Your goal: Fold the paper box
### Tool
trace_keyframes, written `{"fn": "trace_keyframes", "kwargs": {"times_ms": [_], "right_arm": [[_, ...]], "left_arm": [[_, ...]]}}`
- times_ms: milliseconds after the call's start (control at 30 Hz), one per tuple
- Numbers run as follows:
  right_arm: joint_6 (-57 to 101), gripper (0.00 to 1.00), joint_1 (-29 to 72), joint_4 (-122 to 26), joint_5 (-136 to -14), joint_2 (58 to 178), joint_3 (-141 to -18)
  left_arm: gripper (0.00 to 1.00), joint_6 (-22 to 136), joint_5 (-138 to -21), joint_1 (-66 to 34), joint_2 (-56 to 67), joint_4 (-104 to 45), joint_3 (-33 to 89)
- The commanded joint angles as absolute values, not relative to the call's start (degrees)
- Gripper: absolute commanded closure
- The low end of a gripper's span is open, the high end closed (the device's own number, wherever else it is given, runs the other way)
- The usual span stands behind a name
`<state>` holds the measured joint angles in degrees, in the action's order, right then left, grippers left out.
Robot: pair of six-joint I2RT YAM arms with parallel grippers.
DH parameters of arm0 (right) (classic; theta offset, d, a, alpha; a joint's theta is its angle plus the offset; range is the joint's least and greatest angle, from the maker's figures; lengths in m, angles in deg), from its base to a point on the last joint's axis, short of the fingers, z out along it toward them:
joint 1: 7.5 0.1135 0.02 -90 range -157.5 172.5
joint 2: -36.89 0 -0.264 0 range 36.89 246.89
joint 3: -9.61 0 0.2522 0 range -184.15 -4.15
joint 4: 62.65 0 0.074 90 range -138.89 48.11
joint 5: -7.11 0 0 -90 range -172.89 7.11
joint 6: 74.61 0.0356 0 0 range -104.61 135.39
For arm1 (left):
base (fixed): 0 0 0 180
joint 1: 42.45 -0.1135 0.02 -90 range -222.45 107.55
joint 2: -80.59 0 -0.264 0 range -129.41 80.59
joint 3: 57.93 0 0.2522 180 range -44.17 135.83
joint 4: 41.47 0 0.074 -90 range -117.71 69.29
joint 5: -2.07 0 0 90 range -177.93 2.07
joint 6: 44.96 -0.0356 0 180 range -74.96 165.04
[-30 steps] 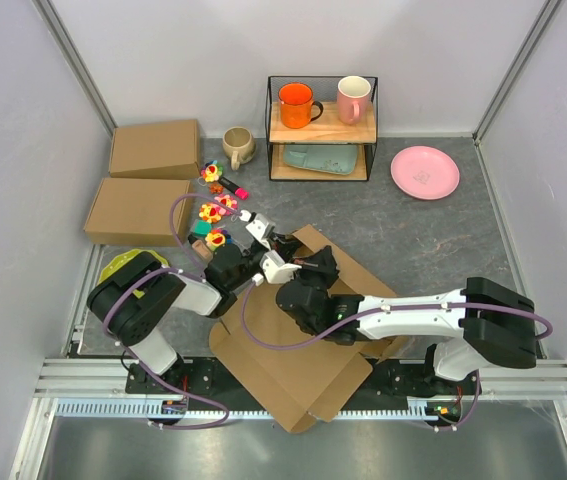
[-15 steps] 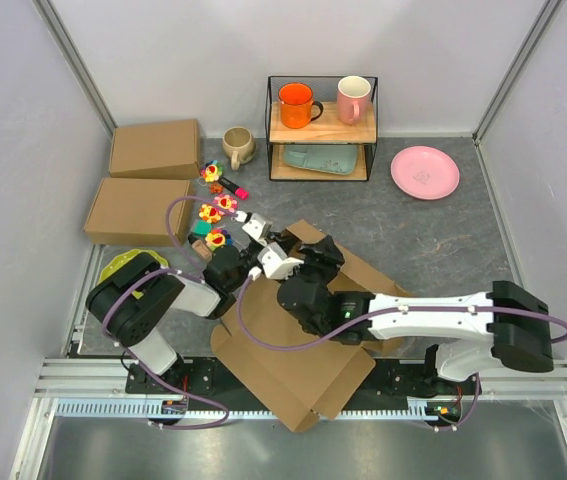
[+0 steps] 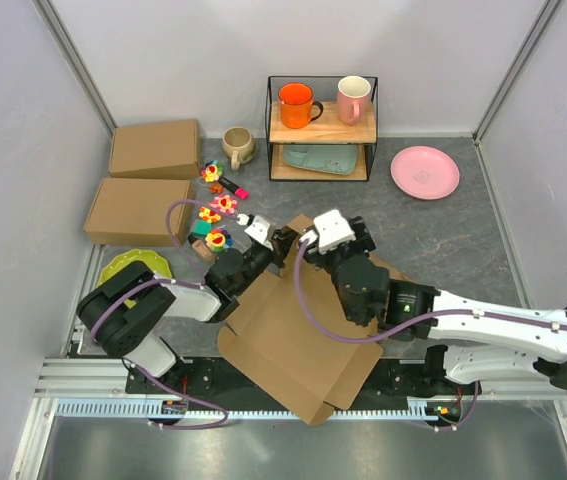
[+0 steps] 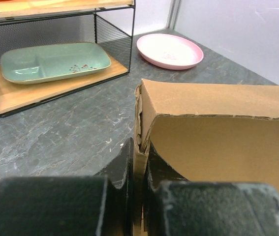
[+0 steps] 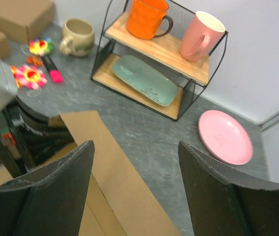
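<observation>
Tightly, left claw [image 4: 138, 169] pinches paper box [image 4: 218, 142] edge.

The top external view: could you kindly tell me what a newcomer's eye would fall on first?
The big brown paper box lies mostly flat at the near edge between the two arms, one flap raised and pinched by the left fingers while the right fingers hang open above it. At the back, a wire shelf carries an orange mug and a pink mug, with a pink plate to its right.
</observation>
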<state>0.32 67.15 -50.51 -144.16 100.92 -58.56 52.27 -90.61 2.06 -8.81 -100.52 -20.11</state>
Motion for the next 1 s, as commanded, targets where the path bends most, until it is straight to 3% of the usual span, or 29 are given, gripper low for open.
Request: {"fn": "trace_keyframes", "kwargs": {"times_ms": [0,133,233,267,367,600,833,967], "right_arm": [[9.8,0.23,65.5,-52.8,-136.6,98.5,-58.0],[21.3,0.27,58.0,-49.2,-127.4,101.4,-60.8],[25.2,0.54,53.3,-46.8,-122.5,105.9,-64.0],[27.0,0.69,52.4,-46.7,-122.0,107.1,-65.1],[30.7,0.81,47.8,-47.2,-116.1,110.4,-65.5],[32.4,0.87,44.6,-50.4,-109.2,117.1,-63.3],[32.8,0.87,44.5,-49.1,-105.8,120.7,-61.0],[32.7,0.86,44.4,-49.1,-107.0,119.1,-59.9]], "left_arm": [[0.98,46.6,-99.7,3.8,-9.0,-102.2,-17.4],[0.98,45.1,-102.9,5.7,-14.4,-111.9,-18.6],[0.98,41.6,-106.3,7.9,-18.9,-119.6,-19.2],[0.98,41.4,-108.0,8.3,-19.7,-120.9,-19.4],[0.98,41.9,-110.6,9.3,-21.8,-123.0,-19.7],[0.98,43.2,-113.1,9.8,-22.9,-123.0,-20.9],[0.7,42.4,-116.3,9.8,-20.7,-121.8,-22.0],[0.66,41.9,-116.0,9.8,-19.3,-118.3,-22.2]]}}
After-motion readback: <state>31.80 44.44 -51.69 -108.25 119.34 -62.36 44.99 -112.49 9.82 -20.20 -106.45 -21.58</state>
